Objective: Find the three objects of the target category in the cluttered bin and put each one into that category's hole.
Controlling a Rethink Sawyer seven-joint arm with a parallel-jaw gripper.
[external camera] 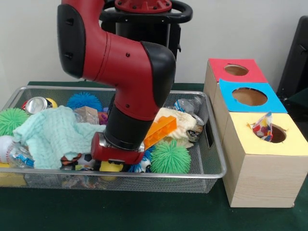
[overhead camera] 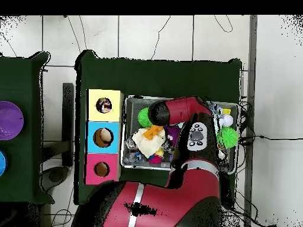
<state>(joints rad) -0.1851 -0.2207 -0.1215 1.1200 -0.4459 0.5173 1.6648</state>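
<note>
Wrist buried low-centre in bin (external camera: 211, 144) clutter by orange block (external camera: 160, 131) and green spiky ball (external camera: 170, 157); gripper hidden, grip state can't tell; lift straight, avoid snagging mint cloth (external camera: 50, 134).

My arm (external camera: 120, 62) was red with black joints; the wire bin (external camera: 214, 144) was silvery grey on a dark green table (external camera: 144, 211); a mint-green cloth (external camera: 50, 134) lay toward the bin's left edge, spiky green balls (external camera: 169, 156) at both ends, a blue one (external camera: 84, 100) at the far edge; an orange block (external camera: 161, 131) lay over a cream toy (external camera: 183, 126); the box tops were red (external camera: 233, 70), blue (external camera: 250, 96) and yellow (external camera: 269, 132), a multicoloured patterned piece (external camera: 263, 126) in the yellow hole.
</note>
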